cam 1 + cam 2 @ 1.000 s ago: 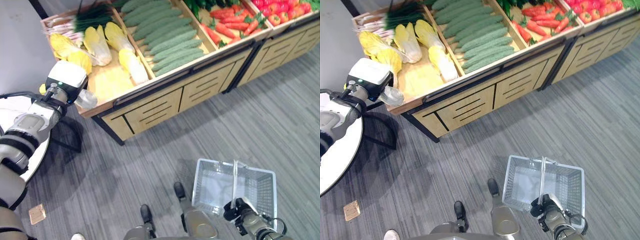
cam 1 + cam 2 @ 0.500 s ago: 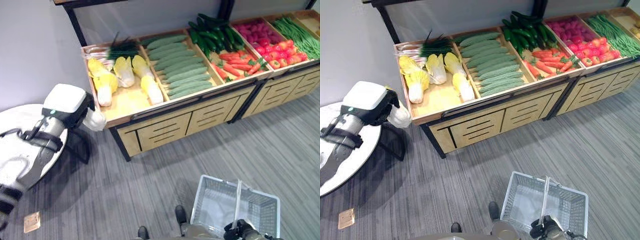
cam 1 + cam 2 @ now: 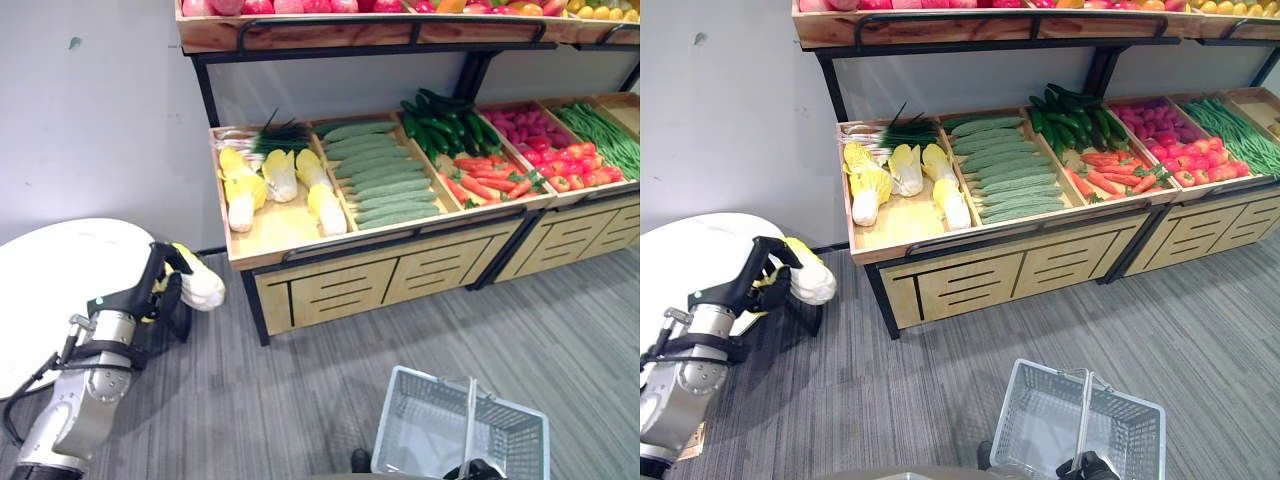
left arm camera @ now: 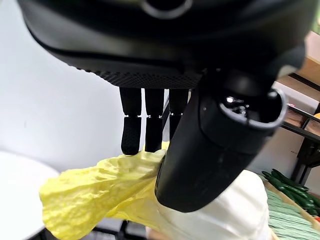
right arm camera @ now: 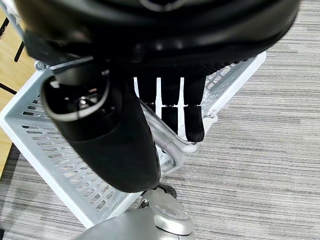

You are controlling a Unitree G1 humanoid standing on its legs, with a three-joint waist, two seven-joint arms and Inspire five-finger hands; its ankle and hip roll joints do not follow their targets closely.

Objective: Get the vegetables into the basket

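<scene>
- Cabbage (image 3: 200,288), yellow-leaved with a white stem, is sitting in my left hand (image 3: 160,285), my fingers (image 4: 132,125) and thumb curling round it beside the round white table (image 3: 60,280).
- I am holding it out in front of the produce stand (image 3: 380,210), well apart from the basket (image 3: 455,430).
- I am gripping the basket's handle (image 5: 172,142) with my right hand (image 5: 115,145), fingers wrapping round it, over the grey floor (image 3: 300,400).

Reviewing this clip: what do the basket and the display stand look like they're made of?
The basket looks like white or pale grey plastic mesh with a shiny, metal-looking handle, which the right robot hand grips. The display stand looks like light wood, matte, with dark slots and a black frame, possibly metal.
</scene>
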